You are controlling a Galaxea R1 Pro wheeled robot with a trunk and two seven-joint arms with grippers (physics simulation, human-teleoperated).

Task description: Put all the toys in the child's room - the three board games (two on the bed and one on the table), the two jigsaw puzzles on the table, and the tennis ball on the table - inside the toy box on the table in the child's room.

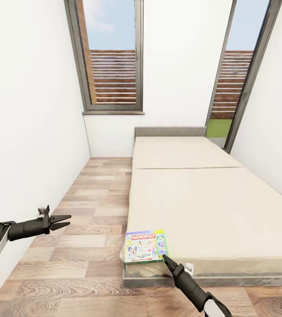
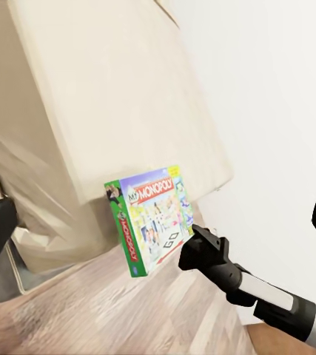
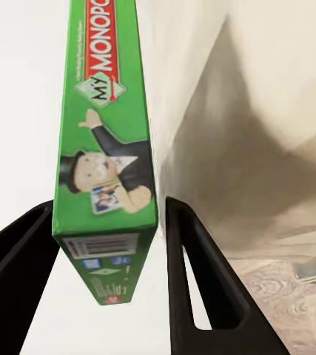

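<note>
R gripper (image 1: 164,257) sits at the near corner of the bed (image 1: 202,207), its arm coming up from the bottom edge of the head view. Its tip is at the near right corner of the Monopoly box (image 1: 145,246). In the R wrist view the box (image 3: 109,148) stands between the two black fingers (image 3: 195,281), green edge toward the camera w/ the top-hat man and barcode showing. One finger looks to be touching the box side, the other has a thin gap, so the jaws are spread around the box; can't tell if they're actually pinching it.

The box lies at the bed's near left corner, overhanging the mattress edge, face up, red logo toward the far side. L wrist view shows the same box (image 2: 152,218) against the mattress corner w/ the R gripper (image 2: 196,251) at its edge.

L gripper (image 1: 61,221) hovers over the wood-plank floor (image 1: 92,211) to the left, near the white wall, well apart from the box; jaws wide open, holding nothing.

Further back: beige mattress bare beyond the box, grey headboard (image 1: 170,131), then two windows (image 1: 111,57) w/ slatted fence and sky outside.
</note>
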